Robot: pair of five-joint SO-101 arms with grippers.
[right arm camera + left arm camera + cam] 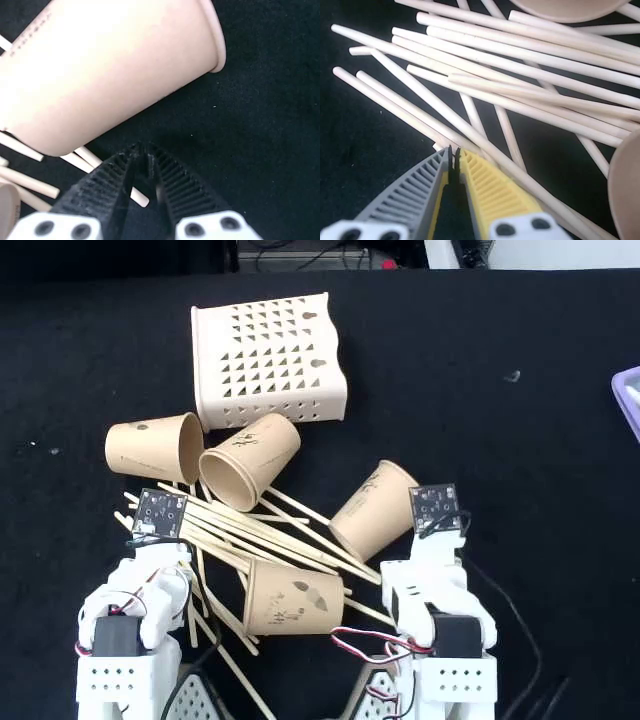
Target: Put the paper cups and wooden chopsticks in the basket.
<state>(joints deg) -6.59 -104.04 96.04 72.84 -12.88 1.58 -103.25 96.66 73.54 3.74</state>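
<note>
High view: white perforated plastic basket (pixel 268 362) on side, 12 o'clock; tan paper cups (pixel 285 600), pale wooden chopsticks (pixel 255 528) strewn at 6. Left pincer (pixel 454 154), right pincer (pixel 146 149) closed, empty, likely pre-grasp.

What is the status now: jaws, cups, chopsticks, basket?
Left gripper and right gripper: jaws shut, empty. Four cups and chopsticks lie outside basket. Basket on its side. One cup rests on the chopsticks.
</note>
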